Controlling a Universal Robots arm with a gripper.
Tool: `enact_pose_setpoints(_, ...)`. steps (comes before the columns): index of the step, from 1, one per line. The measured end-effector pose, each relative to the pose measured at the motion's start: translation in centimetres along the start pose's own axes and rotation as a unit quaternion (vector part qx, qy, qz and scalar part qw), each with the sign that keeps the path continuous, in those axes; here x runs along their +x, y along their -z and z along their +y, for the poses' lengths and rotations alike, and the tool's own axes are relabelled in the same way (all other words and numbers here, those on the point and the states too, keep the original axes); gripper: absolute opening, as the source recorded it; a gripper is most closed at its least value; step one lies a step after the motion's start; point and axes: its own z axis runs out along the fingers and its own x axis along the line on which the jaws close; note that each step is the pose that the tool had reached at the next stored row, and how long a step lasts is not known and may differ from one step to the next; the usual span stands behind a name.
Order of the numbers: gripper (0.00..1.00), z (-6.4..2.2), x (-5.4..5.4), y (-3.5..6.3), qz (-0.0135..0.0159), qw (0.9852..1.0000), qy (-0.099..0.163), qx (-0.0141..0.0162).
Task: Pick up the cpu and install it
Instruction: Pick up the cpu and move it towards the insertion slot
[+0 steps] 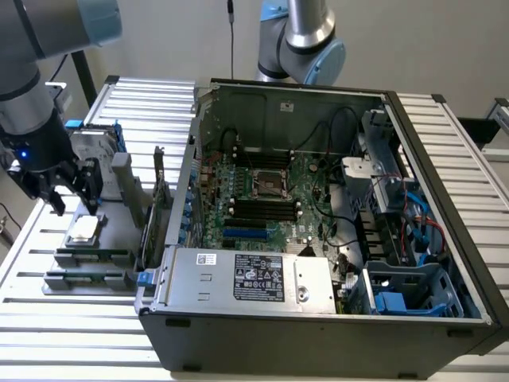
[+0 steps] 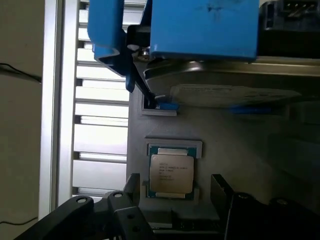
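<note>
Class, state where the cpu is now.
At the exterior view's left, the cpu lies in a grey holder outside the computer case, below the open gripper.

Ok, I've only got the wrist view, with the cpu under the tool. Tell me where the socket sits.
Observer: The socket is on the motherboard inside the open computer case, to the exterior view's right of the cpu.
Operator: Now tell me what lies on the holder near the cpu.
Observer: Two memory sticks stand on edge, just nearer the camera than the cpu.
Operator: Give me the tool's height.
Observer: The tool hangs just above the cpu, jaws open and apparently not touching it.
</note>
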Motion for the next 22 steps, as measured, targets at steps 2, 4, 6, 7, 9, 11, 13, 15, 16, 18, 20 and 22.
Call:
enact_pose_setpoints(2, 0.68, -0.01, 0.0, -0.37, 0.0001, 1.0, 0.0, 0.0)
enact_pose_setpoints(4, 0.68, -0.02, 0.0, -0.74, 0.0001, 1.0, 0.0, 0.0)
enact_pose_setpoints(6, 0.68, -0.04, 0.0, -1.1, 0.0, 1.0, 0.0, 0.0)
enact_pose_setpoints(7, 0.68, -0.06, 0.0, -1.28, 0.0, 1.0, 0.0, 0.0)
enact_pose_setpoints(9, 0.68, -0.07, 0.0, -1.63, 0.0001, 1.0, -0.001, 0.0)
enact_pose_setpoints(11, 0.68, -0.09, 0.0, -2.0, 0.0, 1.0, -0.002, 0.0)
enact_pose_setpoints(13, 0.68, -0.1, 0.0, -2.37, -0.0001, 1.0, -0.004, 0.0)
enact_pose_setpoints(15, 0.68, -0.11, 0.0, -2.74, -0.0002, 1.0, -0.008, -0.0001)
enact_pose_setpoints(16, 0.68, -0.11, 0.0, -2.91, 0.0, 1.0, -0.009, -0.0001)
enact_pose_setpoints(18, 0.68, -0.12, 0.0, -3.1, 0.002, 0.9999, -0.011, -0.0002)
enact_pose_setpoints(20, 0.68, -0.12, 0.0, -3.17, 0.0067, 0.9999, -0.012, -0.0005)
enact_pose_setpoints(22, 0.68, -0.12, 0.0, -3.24, 0.0105, 0.9999, -0.013, 0.0)
